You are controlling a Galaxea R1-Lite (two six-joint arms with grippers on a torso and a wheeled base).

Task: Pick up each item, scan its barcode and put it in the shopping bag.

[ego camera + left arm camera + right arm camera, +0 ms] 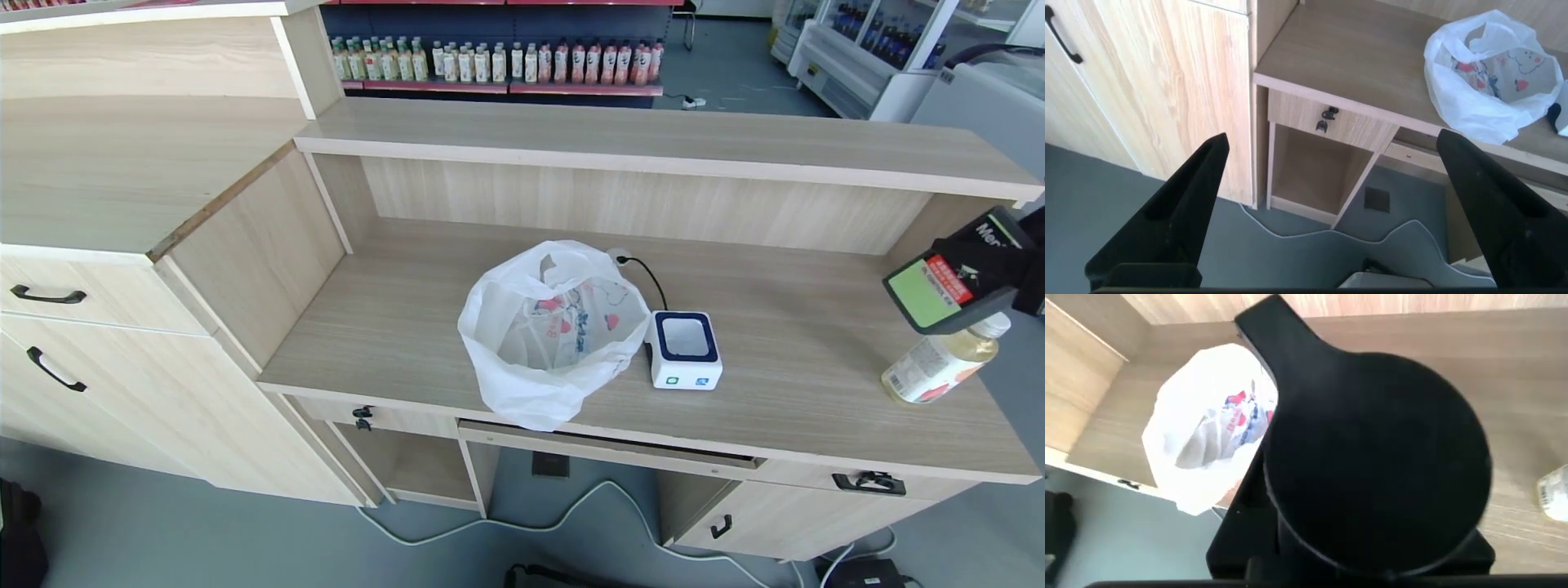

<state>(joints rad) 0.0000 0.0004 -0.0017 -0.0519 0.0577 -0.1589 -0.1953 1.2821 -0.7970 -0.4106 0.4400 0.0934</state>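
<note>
a dark container with a green and red label (951, 282) hangs in the air over the right end of the pale wooden surface (816, 327). the right end effector (1022, 282) pinches it from the far right edge of the head view. in the right wrist view its round black body (1372, 457) covers the fingers.

just below the container, a clear plastic bottle of pale yellow drink with a white cap (939, 363) stands upright on the surface, near the right front corner.

a white plastic shopping bag (551, 335) stands open near the middle of the surface, with printed packaging visible inside. a white box-shaped scanner with a dark-blue-framed window (686, 349) sits just beside the bag, on its right. a black cable (649, 278) runs from behind the scanner toward the back of the surface.

the left end effector (1333, 139) hangs over the grey floor in front of the counter's left part. its two black fingers (1167, 220) are spread wide and hold nothing.
</note>
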